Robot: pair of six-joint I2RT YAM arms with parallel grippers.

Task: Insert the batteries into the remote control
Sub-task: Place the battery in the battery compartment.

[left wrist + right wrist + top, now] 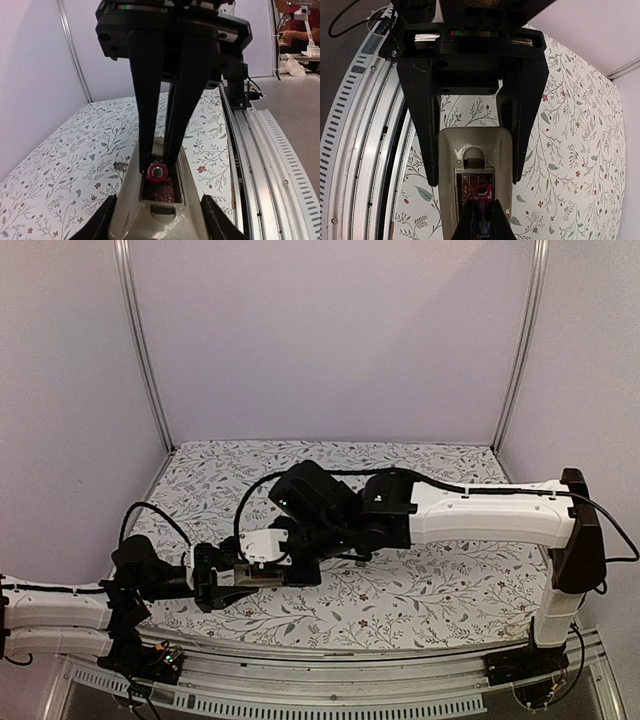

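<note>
My left gripper (159, 222) is shut on the remote control (125, 200), one finger on each long side. The remote lies greyish back up, and its dark battery recess (159, 192) is uncovered. My right gripper (156, 166) reaches down into that recess, shut on a thin battery (156, 171) whose pink-ringed end faces the left wrist camera. In the right wrist view the battery (482, 191) sticks out past my right gripper (482, 209) into the remote control's (450, 150) recess, with my left gripper (474, 179) straddling the remote. From above, both grippers meet at the front left of the table, around the remote control (255, 578).
A floral cloth (420, 590) covers the table. A slotted metal rail (260, 150) runs along the near edge, close beside the remote. Aluminium frame posts (140, 340) and pale walls enclose the back and sides.
</note>
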